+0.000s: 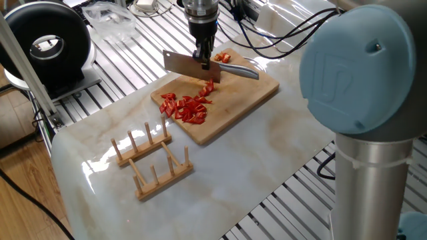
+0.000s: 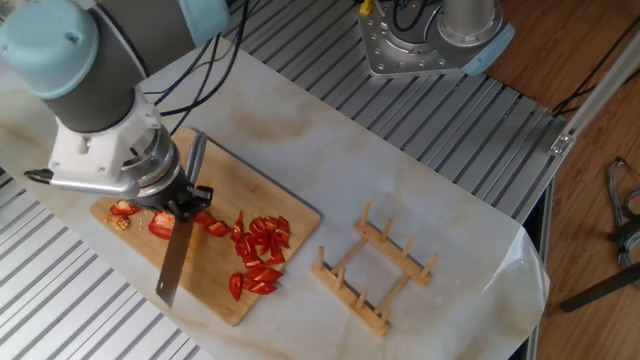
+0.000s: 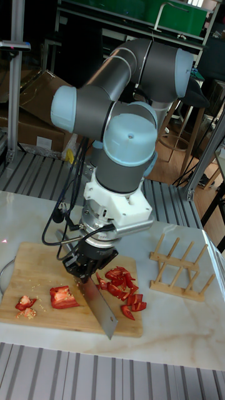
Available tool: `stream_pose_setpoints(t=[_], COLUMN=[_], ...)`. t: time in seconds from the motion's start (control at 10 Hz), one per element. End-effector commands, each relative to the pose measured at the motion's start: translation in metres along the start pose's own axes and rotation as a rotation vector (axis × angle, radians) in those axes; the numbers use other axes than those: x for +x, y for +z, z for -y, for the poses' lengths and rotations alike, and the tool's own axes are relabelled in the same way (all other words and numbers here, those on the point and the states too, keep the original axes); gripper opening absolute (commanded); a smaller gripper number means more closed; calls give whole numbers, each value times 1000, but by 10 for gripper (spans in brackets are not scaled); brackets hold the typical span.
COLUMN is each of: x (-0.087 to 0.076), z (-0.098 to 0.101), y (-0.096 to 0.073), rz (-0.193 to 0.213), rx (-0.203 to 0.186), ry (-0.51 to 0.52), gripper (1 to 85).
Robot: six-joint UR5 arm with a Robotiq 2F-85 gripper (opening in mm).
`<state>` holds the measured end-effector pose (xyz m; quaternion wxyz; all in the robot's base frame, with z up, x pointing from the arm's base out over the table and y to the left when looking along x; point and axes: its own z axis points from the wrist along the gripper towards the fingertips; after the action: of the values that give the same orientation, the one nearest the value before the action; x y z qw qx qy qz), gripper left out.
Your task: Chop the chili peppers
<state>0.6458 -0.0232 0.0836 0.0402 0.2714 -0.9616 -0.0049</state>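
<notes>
Robotics lab: aluminium frame (image 1: 133, 50), cables (image 1: 267, 37), shelving (image 3: 125, 25)

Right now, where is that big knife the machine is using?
The cleaver is clamped in the gripper, raised just above the wooden cutting board, over the chili peppers; the wooden rack stands on the marble nearby.

Chili peppers (image 1: 190, 107): glossy bright red. Cutting board (image 1: 250, 97): pale tan wood. Cleaver (image 1: 183, 63): silver-grey steel. Tabletop (image 1: 253, 160): white marble, beige veining. Rack (image 1: 150, 160): light wood. Arm (image 3: 128, 140): grey, pale blue caps.
</notes>
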Motion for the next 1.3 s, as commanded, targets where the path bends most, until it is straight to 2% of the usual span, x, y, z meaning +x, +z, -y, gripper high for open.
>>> stream_pose_setpoints(t=[0.0,0.1,0.3,0.4,0.5,0.6,0.7,1.0,1.1,1.2], x=[-4,-6,2,5,6,7,5,4,-2,-4], z=[-17,-24,-32,-29,-15,-22,-33,-20,-18,-16], y=[-19,-26,-38,-40,-43,-42,-39,-26,-18,-13], rz=[7,12,-22,-19,-16,-17,-13,-13,13,22], rx=[4,23,89,118,177,152,103,78,35,11], ry=[47,66,136,127,103,131,170,250,313,357], gripper=[13,13,13,13,13,13,13,13,13,13])
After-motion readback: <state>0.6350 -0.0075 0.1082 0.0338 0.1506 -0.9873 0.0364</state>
